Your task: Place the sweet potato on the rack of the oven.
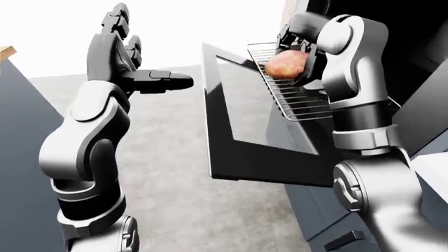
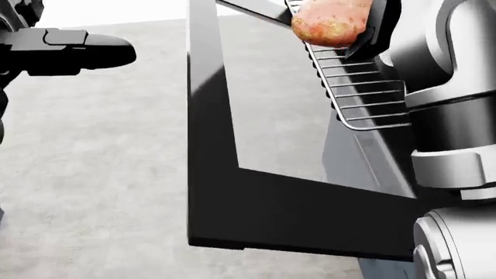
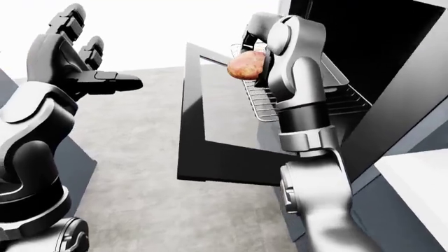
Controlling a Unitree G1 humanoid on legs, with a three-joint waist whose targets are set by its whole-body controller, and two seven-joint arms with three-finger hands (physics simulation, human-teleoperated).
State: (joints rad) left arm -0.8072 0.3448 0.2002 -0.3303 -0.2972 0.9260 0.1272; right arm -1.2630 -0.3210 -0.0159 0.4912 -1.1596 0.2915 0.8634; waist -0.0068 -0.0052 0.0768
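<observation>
Left-eye view: the sweet potato (image 1: 285,65) is held up in the right hand (image 1: 300,48), over the far-left part of the wire rack (image 1: 292,92), not yet resting on it as far as I can tell.
Right hand fingers: wrapped round the sweet potato, dark fingers (image 2: 373,30) pressing its right side in the head view; the contact on its hidden side cannot be seen.
Left hand (image 3: 66,63): raised well to the left, holding nothing, fingers spread with one digit jutting out to the right.
Oven door (image 2: 232,192): dropped open, jutting out to the left below the pulled-out rack; the dark oven (image 3: 378,58) cavity lies to the right.
Handling, my judgement: a firm, fairly heavy, rough-skinned tuber, unlikely to bruise or slip; its rounded shape may roll on the wires.
Where to hold: around the thick middle, as now, with the long axis laid across the bars on release.
</observation>
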